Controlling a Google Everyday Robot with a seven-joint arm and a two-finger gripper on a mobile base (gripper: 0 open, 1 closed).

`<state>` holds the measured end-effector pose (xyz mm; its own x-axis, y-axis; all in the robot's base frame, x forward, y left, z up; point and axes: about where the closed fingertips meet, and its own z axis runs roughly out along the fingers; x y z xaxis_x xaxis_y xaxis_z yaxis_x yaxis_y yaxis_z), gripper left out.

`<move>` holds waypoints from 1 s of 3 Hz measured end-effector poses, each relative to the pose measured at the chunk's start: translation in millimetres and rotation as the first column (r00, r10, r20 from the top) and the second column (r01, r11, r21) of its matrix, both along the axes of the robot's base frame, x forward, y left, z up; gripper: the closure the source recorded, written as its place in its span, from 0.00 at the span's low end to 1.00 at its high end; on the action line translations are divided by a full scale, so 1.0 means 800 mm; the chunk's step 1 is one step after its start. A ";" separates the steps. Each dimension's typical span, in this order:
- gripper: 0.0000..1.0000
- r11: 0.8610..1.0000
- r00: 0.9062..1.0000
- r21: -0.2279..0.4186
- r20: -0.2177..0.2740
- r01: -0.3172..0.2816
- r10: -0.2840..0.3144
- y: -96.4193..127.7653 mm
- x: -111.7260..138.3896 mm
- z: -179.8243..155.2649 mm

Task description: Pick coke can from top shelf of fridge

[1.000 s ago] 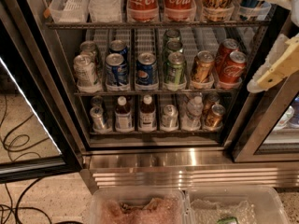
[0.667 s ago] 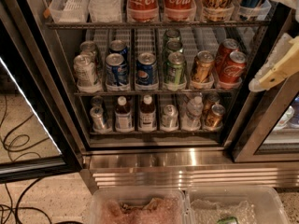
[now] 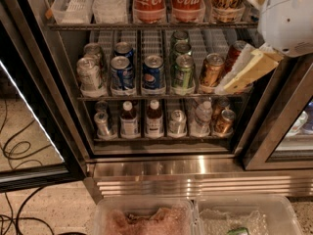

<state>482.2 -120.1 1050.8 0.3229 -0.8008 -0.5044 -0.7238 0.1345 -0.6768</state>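
Two red coke cans (image 3: pixel 149 1) (image 3: pixel 187 0) stand side by side at the front of the top shelf (image 3: pixel 112 27) of the fridge (image 3: pixel 161 168), cut off by the picture's upper edge. A gold-brown can (image 3: pixel 226 1) stands just right of them. My gripper (image 3: pixel 250 31) hangs at the upper right on its white arm (image 3: pixel 288 18), in front of the fridge's right side and right of the coke cans. Its beige fingers (image 3: pixel 247 72) are spread apart, one at the top edge and one in front of the middle rack. Nothing sits between them.
The middle rack holds silver (image 3: pixel 89 75), blue Pepsi (image 3: pixel 122 72), green (image 3: pixel 182 72) and gold (image 3: pixel 212 70) cans. Bottles (image 3: pixel 154 117) and cans fill the lower rack. Glass doors (image 3: pixel 29 131) flank the opening. Clear plastic bins (image 3: pixel 146 217) lie below, and cables (image 3: pixel 14 151) lie on the floor.
My gripper has shifted left and slightly down, so its lower finger now covers the red cans at the right of the middle rack. The cans have not moved.
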 end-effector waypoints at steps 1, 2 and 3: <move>0.00 1.000 1.000 0.000 0.000 0.000 0.000 0.000 0.000 0.000; 0.00 0.995 0.998 0.083 -0.007 0.057 -0.057 0.008 0.006 -0.003; 0.00 0.966 0.982 0.178 -0.030 0.189 -0.187 0.020 0.019 -0.011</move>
<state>497.1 -104.3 1042.2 0.1680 -0.7425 -0.6484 -0.6821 0.3874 -0.6203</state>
